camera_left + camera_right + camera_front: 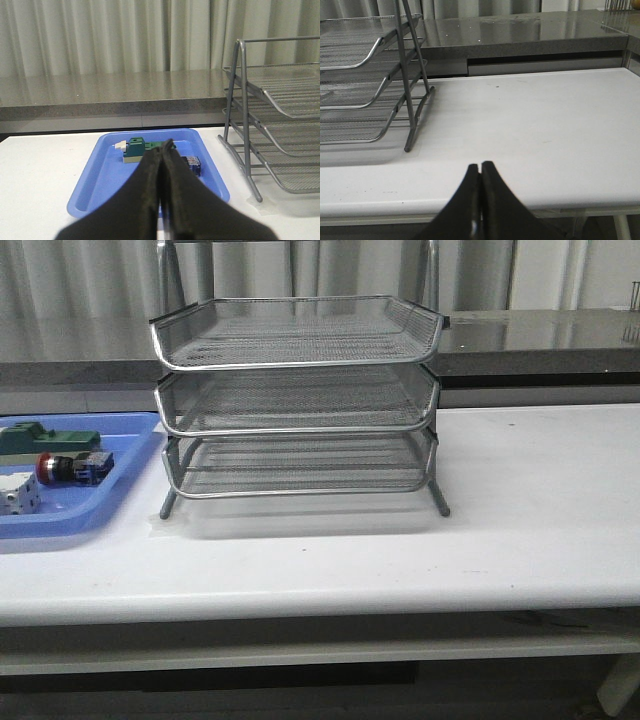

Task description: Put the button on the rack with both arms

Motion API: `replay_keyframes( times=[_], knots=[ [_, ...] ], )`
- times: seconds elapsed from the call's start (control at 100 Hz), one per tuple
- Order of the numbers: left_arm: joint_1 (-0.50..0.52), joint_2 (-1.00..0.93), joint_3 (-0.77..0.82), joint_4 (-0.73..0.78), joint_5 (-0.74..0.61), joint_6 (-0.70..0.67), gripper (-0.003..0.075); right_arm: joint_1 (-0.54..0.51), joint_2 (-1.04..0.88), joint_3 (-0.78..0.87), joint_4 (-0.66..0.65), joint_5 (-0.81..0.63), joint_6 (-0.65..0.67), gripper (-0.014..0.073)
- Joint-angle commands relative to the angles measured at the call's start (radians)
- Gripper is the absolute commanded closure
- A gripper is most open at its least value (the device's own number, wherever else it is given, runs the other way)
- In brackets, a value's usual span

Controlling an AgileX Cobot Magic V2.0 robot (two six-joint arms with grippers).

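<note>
The button [72,467], red head, silver collar, black-and-blue body, lies on its side in the blue tray [105,502] at the table's left. In the left wrist view only its blue end [193,165] shows past the fingers. The three-tier silver wire rack [298,400] stands mid-table; it shows in the left wrist view [280,125] and the right wrist view [365,85]. My left gripper [162,148] is shut and empty, short of the tray. My right gripper [480,166] is shut and empty, at the table's front edge, right of the rack. Neither arm shows in the front view.
The blue tray [90,190] also holds a green block [45,439] and a white cube [18,492]; the green block shows in the left wrist view [136,149]. A grey counter [540,340] runs behind the table. White tabletop [540,490] lies right of the rack.
</note>
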Motion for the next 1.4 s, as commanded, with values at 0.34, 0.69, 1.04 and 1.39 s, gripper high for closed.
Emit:
replay_keyframes(
  times=[0.34, 0.69, 1.04, 1.39],
  knots=[
    [-0.007, -0.032, 0.055, -0.008, -0.082, -0.013, 0.0741, -0.006, -0.021, -0.020, 0.002, -0.086, -0.009, 0.0663],
    [-0.007, -0.032, 0.055, -0.008, -0.082, -0.013, 0.0741, -0.006, -0.021, -0.020, 0.002, -0.091, -0.009, 0.0663],
    [-0.007, -0.032, 0.055, -0.008, -0.082, -0.013, 0.0741, -0.006, -0.021, -0.043, 0.002, -0.206, -0.009, 0.0663],
    [-0.007, -0.032, 0.055, -0.008, -0.082, -0.013, 0.0741, -0.006, 0.166, -0.348, 0.020, 0.097, 0.000, 0.0663]
  ],
)
